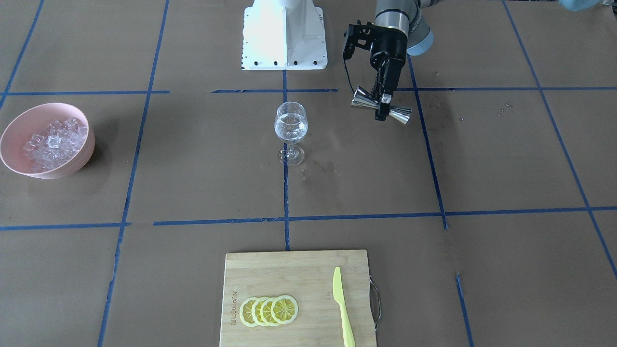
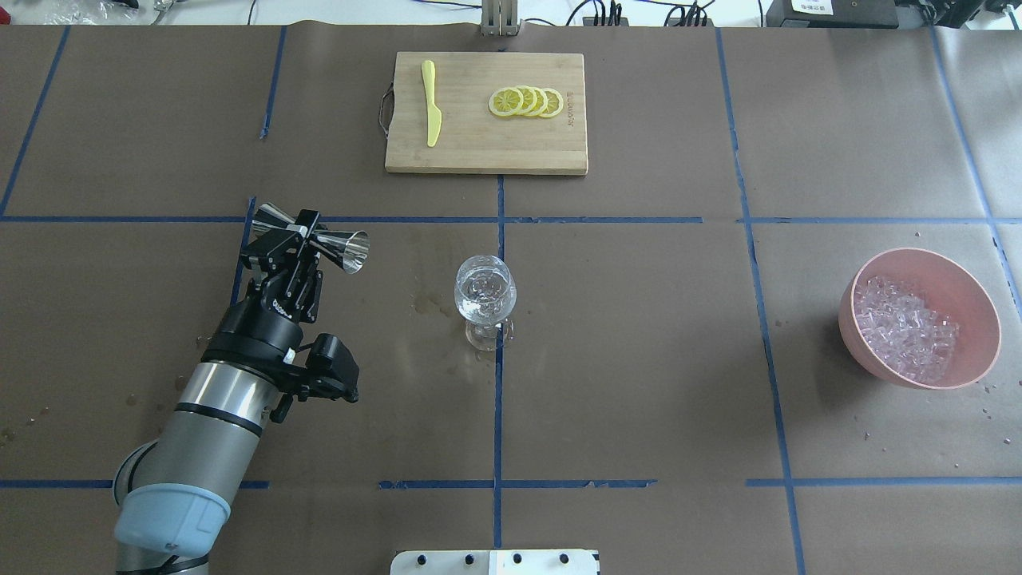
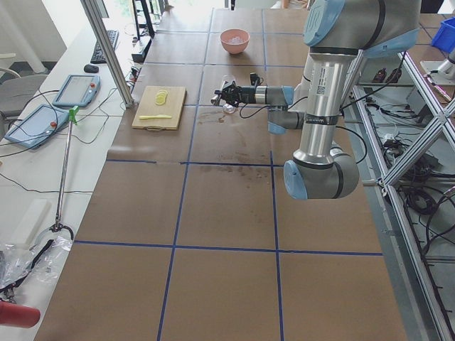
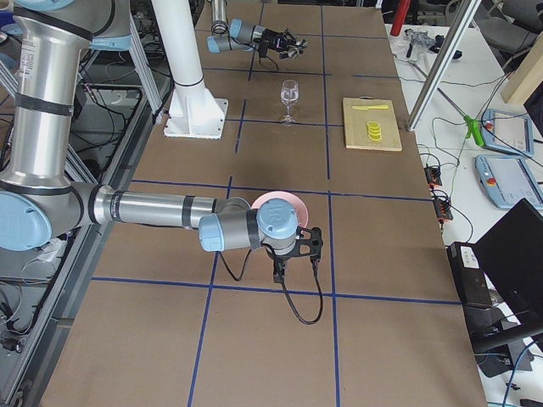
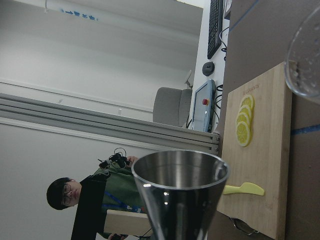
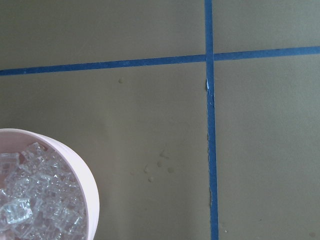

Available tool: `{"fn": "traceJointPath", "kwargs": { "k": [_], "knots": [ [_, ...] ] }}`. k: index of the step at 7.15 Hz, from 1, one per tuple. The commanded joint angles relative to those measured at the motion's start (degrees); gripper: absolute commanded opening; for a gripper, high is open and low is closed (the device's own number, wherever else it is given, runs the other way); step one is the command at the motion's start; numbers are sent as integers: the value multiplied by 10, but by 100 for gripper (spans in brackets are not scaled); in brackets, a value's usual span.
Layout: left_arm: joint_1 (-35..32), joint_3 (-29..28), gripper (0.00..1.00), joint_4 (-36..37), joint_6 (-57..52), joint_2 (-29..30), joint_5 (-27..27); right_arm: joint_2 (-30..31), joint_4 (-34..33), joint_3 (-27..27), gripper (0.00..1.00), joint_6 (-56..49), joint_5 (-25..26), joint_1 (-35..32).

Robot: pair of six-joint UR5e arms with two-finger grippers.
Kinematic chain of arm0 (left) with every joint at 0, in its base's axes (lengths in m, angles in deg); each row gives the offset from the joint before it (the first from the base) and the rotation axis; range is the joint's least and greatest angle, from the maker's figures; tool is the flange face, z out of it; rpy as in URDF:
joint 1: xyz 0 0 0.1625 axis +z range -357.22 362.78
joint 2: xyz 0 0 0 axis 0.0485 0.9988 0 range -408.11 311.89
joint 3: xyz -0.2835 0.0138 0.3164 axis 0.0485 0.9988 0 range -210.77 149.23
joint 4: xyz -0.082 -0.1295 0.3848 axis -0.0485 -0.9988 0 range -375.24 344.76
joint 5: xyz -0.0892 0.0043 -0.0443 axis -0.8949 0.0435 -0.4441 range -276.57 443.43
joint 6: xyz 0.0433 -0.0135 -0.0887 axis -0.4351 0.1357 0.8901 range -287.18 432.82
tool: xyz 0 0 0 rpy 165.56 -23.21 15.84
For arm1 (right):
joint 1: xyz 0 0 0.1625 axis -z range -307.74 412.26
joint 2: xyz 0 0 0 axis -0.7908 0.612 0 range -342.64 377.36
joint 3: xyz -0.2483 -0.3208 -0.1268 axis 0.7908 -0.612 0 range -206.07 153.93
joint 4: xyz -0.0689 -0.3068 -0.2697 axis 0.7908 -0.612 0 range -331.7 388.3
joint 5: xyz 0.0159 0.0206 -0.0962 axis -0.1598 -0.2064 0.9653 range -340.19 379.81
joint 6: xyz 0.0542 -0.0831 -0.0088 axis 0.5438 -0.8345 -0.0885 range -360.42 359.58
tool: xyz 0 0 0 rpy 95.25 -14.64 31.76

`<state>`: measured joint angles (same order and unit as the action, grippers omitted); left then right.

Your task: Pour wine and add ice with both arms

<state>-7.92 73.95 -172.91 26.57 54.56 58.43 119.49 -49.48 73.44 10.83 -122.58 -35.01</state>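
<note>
Two arms show, and only the left has hold of anything. The left gripper (image 2: 307, 234) is clamped tight on the waist of a steel jigger (image 2: 349, 248). It holds the jigger on its side above the table (image 2: 639, 359), with one cone mouth turned toward the glass (image 2: 485, 295) but well apart from it.

The glass stands upright on the centre tape line. Its bowl glints clear (ice or mere reflection, I cannot tell). The wine is too faint to make out in either glass or jigger.

The ice (image 2: 906, 327) lies heaped in a pink bowl (image 2: 976, 307) at the table's right end.

The right gripper (image 4: 278, 270) hangs just beside that bowl, on the side away from the glass. It shows only in the side view, so how far its fingers are open cannot be told. Its wrist camera catches the bowl's rim and some cubes.

Across the table from the robot a board (image 2: 479, 144) carries four overlapping lemon slices (image 2: 527, 101) and a yellow knife (image 2: 431, 112).
</note>
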Motion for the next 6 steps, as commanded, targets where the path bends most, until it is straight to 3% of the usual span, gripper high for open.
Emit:
{"fn": "traceJointPath", "kwargs": {
  "k": [1, 4, 6],
  "knots": [
    [0, 5, 0, -89, 9, -69, -28, 0, 0, 1, 100, 0, 0, 0],
    [-5, -3, 0, -201, 53, -161, -57, 0, 1, 3, 100, 1, -1, 0],
    [-26, -5, 0, -262, 112, -228, -108, 0, 0, 5, 100, 0, -1, 1]
  ]
}}
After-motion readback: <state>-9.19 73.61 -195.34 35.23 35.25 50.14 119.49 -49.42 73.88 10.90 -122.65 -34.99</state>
